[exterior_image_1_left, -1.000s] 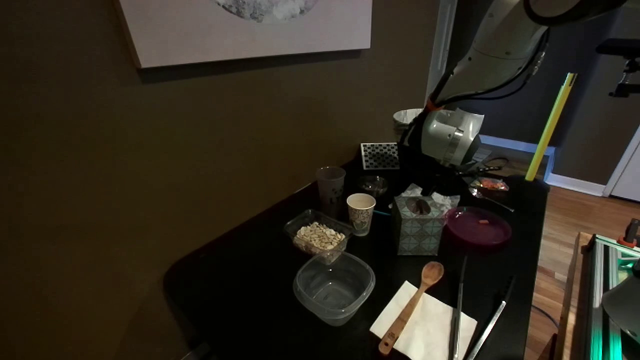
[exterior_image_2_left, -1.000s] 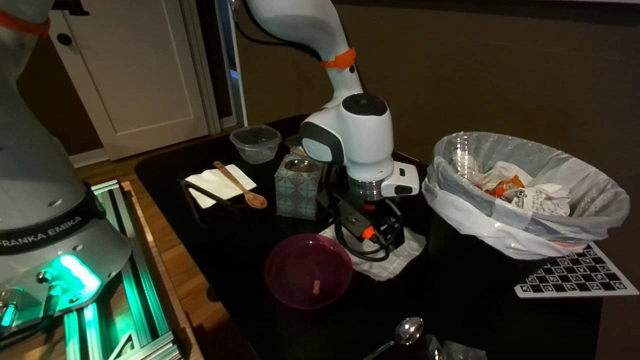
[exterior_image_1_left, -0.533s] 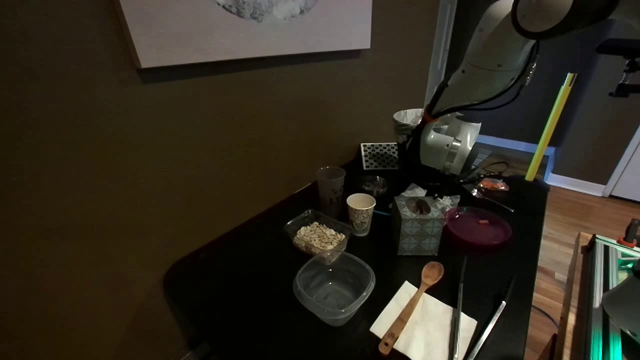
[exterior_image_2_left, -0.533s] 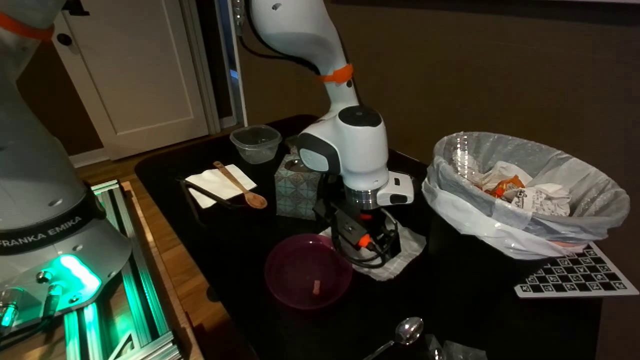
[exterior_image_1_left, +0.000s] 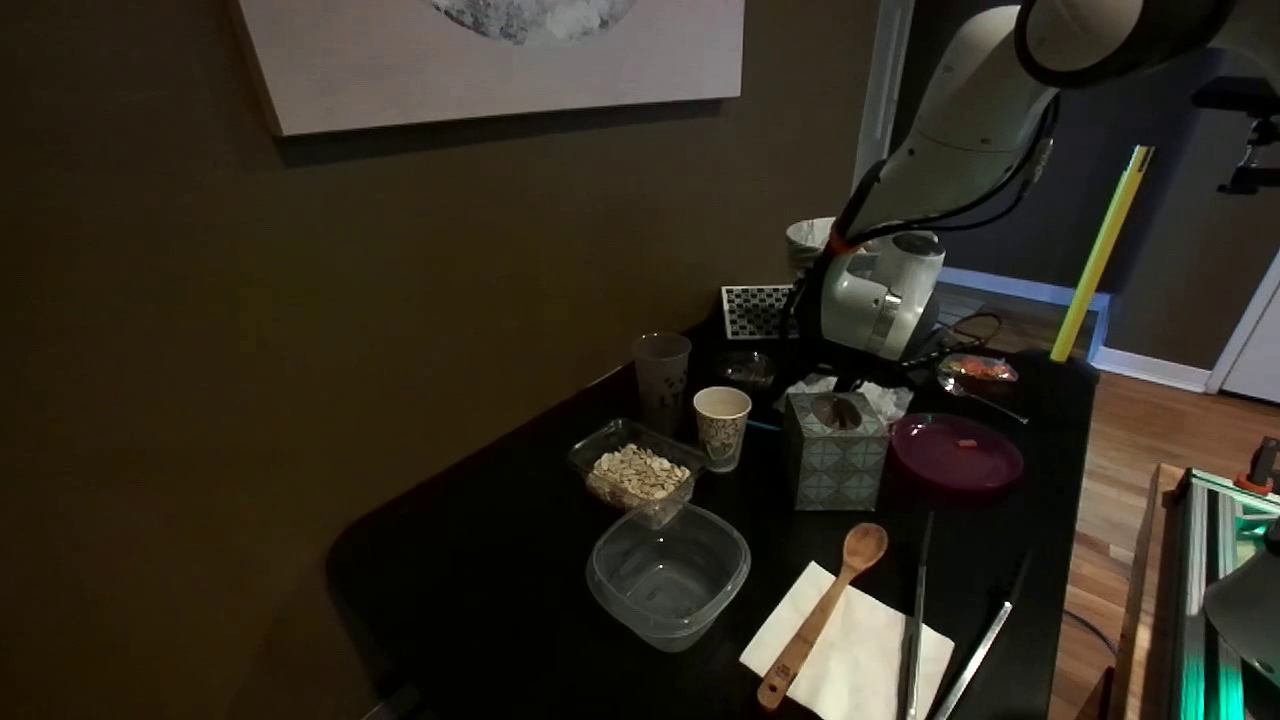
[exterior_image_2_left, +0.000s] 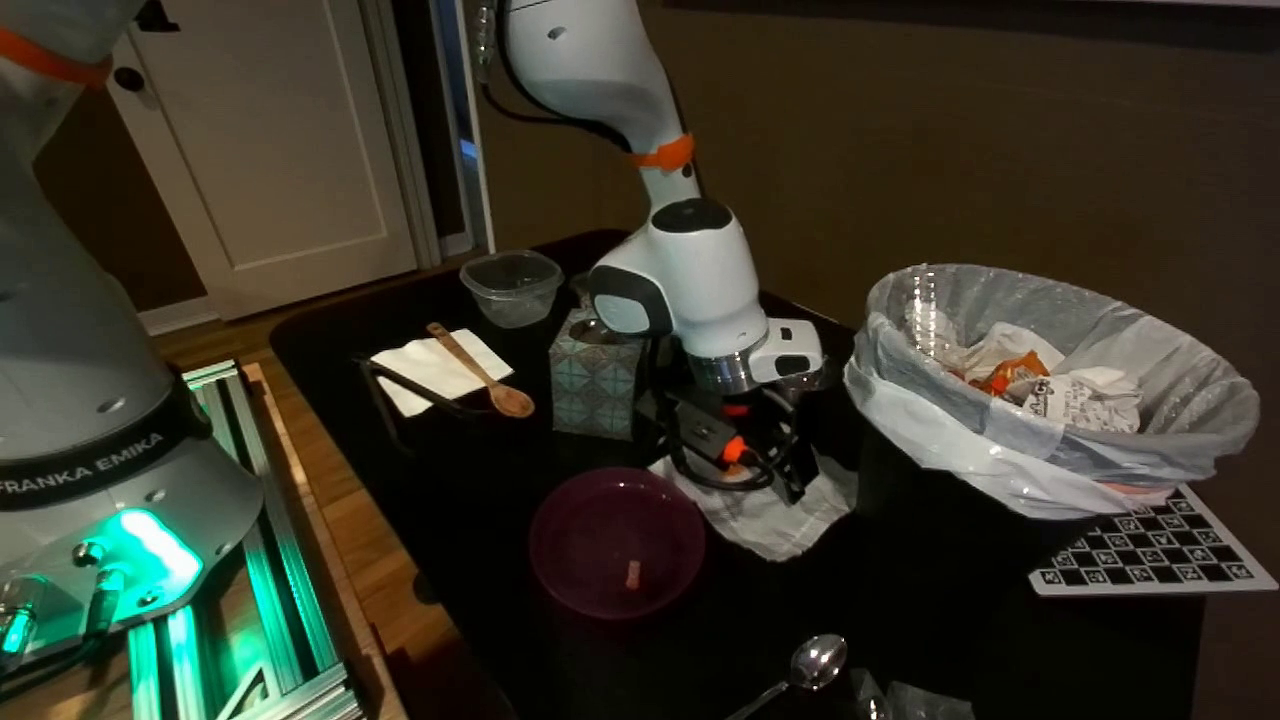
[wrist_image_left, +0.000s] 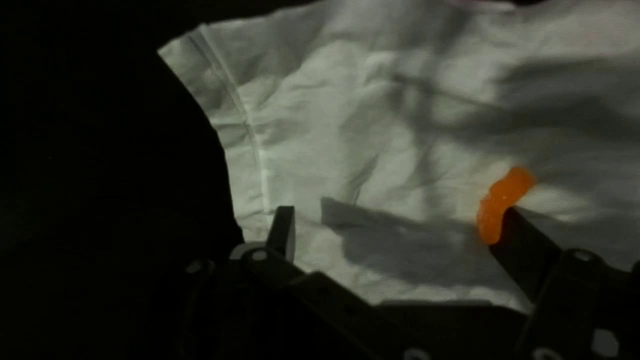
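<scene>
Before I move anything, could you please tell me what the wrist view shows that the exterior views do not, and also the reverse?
Only the wrist view clearly shows the curved orange piece, right at one fingertip of the open gripper; whether they touch, I cannot tell.

Only the exterior views show the tissue box, the wooden spoon on a white napkin, and the lined bin.

Both kinds of view share the gripper and the crumpled white sheet beneath it.

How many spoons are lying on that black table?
2: a wooden spoon across the white napkin, and a metal spoon near the purple plate. Others may be hidden behind the arm.
</scene>
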